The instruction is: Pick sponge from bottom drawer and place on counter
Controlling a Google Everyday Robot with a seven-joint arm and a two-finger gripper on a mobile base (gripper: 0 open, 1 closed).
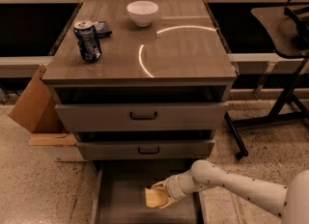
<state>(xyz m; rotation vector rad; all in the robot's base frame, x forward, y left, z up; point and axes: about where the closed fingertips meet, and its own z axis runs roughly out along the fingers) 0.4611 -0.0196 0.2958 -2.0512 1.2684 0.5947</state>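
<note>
The pale-yellow sponge (151, 199) is in the open bottom drawer (120, 203), at the middle of its grey floor. My gripper (159, 195) reaches into the drawer from the right on its white arm, and its fingers are closed around the sponge's right side, one above and one below. The sponge sits low, at or just above the drawer floor. The counter (188, 59) is the glossy wood-grain cabinet top above, with a curved light reflection.
On the counter stand a white bowl (142, 12) at the back, a blue can (87, 41) at the left and a dark flat object (101, 28) behind it. The two upper drawers (140, 117) stand slightly out. A cardboard box (34, 107) stands left, a black stand (285, 97) right.
</note>
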